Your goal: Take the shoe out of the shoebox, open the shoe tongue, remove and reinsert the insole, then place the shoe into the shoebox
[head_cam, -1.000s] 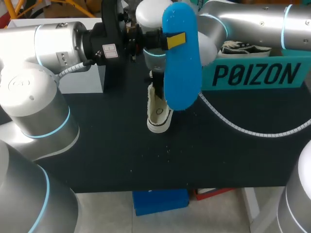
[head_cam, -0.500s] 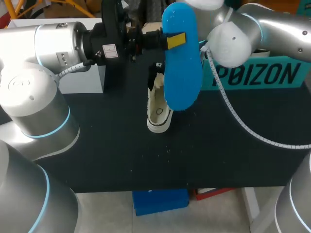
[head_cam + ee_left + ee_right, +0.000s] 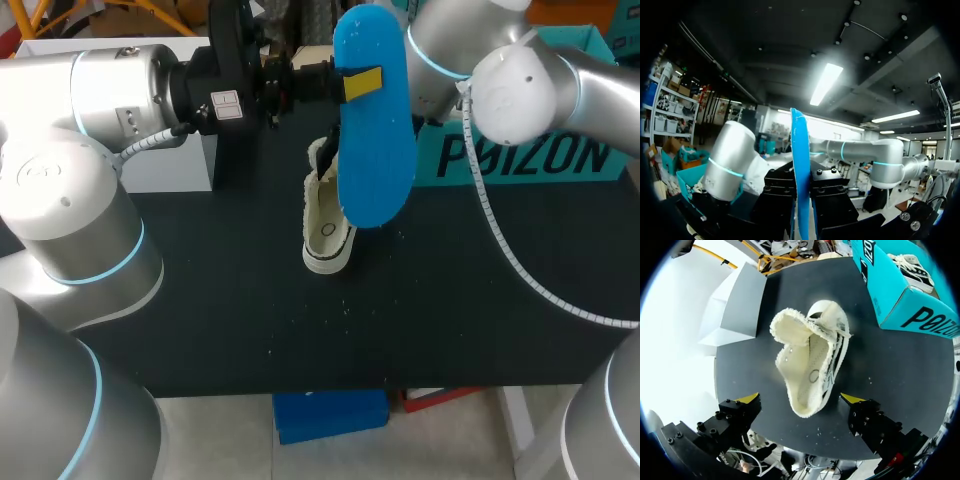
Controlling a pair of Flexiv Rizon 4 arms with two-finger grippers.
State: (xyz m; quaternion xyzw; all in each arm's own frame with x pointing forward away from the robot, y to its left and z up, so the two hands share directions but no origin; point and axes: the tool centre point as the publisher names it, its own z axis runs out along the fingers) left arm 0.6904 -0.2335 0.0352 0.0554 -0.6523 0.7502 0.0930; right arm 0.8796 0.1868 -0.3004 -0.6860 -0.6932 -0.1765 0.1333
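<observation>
Fingers clamped on left gripper [image 3: 801,195], spread wide on right gripper [image 3: 801,399].

Black table [image 3: 200,310]: shoe [image 3: 325,225], teal shoebox [image 3: 530,155], white box [image 3: 175,165].

Your head camera looks down from behind onto the black table [image 3: 200,320]. Your right wrist camera faces down, close above the cream shoe [image 3: 812,365], which both share. Your left wrist camera points up along the blue insole [image 3: 800,165].
</observation>
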